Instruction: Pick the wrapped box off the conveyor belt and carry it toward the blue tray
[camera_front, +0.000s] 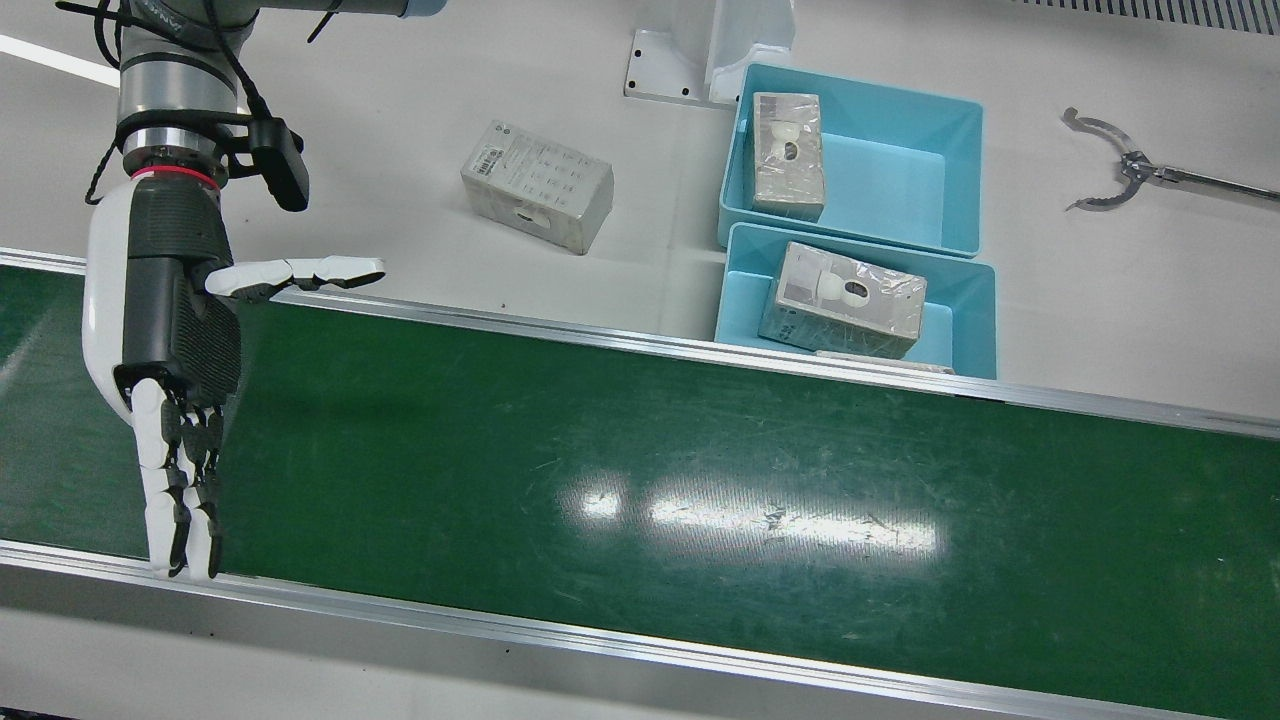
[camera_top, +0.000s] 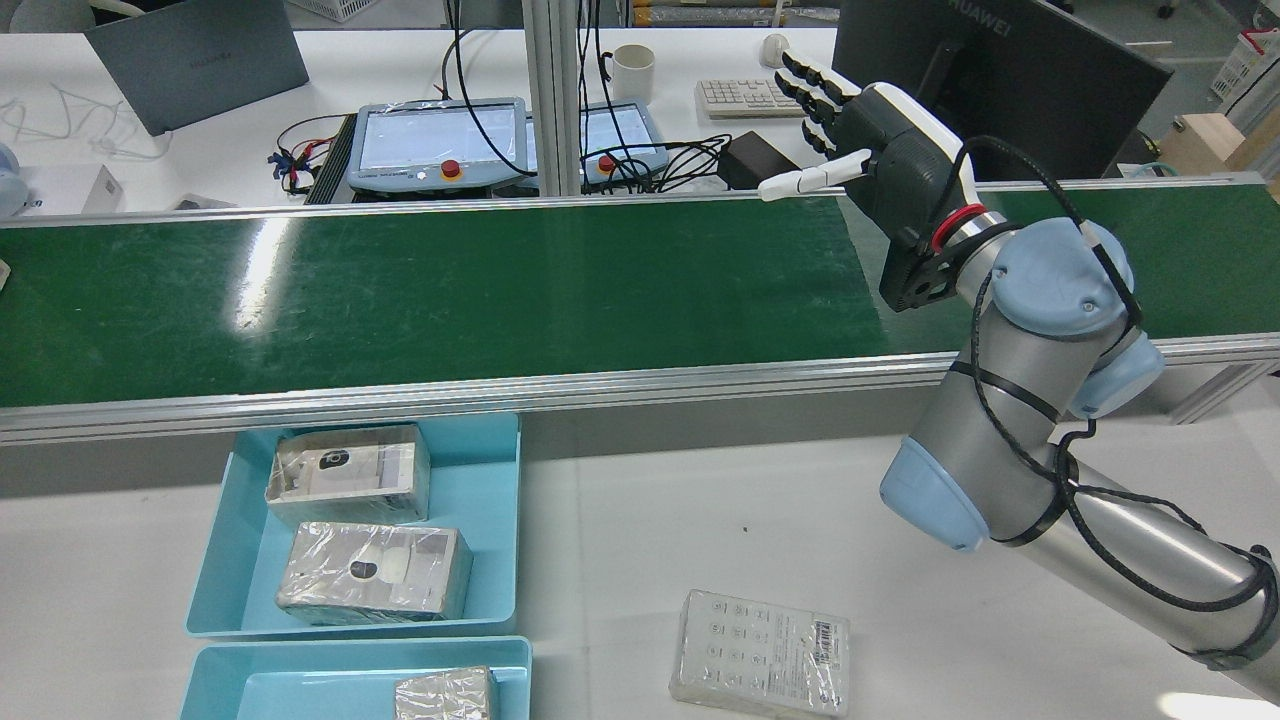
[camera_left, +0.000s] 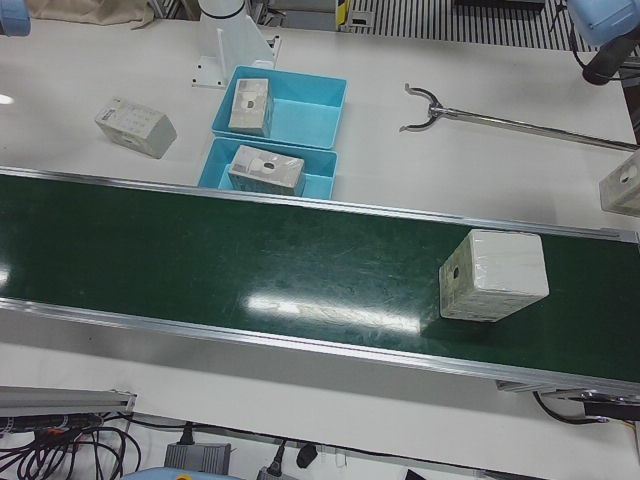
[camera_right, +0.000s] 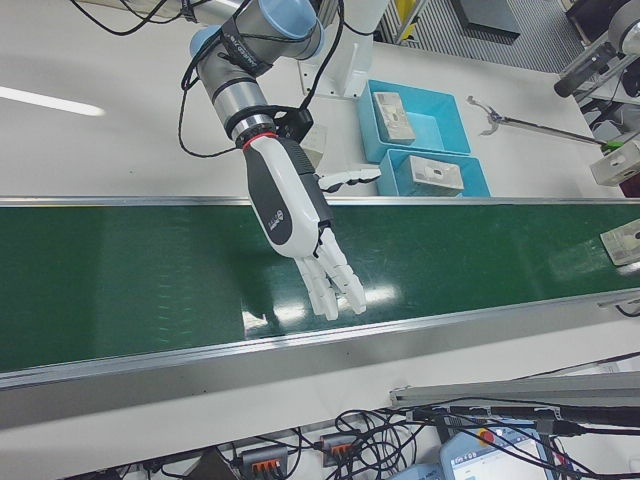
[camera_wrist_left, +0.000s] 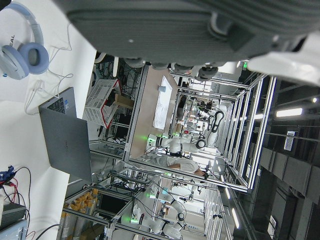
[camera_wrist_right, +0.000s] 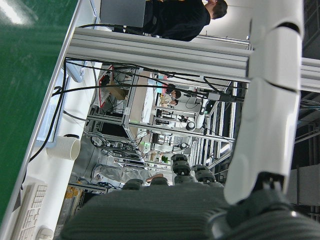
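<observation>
A wrapped box (camera_left: 493, 275) stands on the green conveyor belt (camera_front: 700, 480), toward its end on the robot's left side; its edge also shows in the right-front view (camera_right: 621, 243). My right hand (camera_front: 175, 330) hovers open over the other end of the belt, fingers straight and thumb out, far from the box. It also shows as the right hand (camera_top: 860, 130) from behind and as the right hand (camera_right: 300, 225). Only the dark palm of my left hand (camera_wrist_left: 200, 25) shows, raised high, with nothing in it. Two blue trays (camera_front: 900, 170) (camera_front: 960, 310) sit beside the belt.
The trays hold wrapped boxes (camera_front: 788, 155) (camera_front: 842, 300). A loose box (camera_front: 537, 185) lies on the white table between the right arm and the trays. A metal grabber tool (camera_front: 1120, 170) lies past the trays. Another box (camera_left: 622, 185) sits at the table's edge.
</observation>
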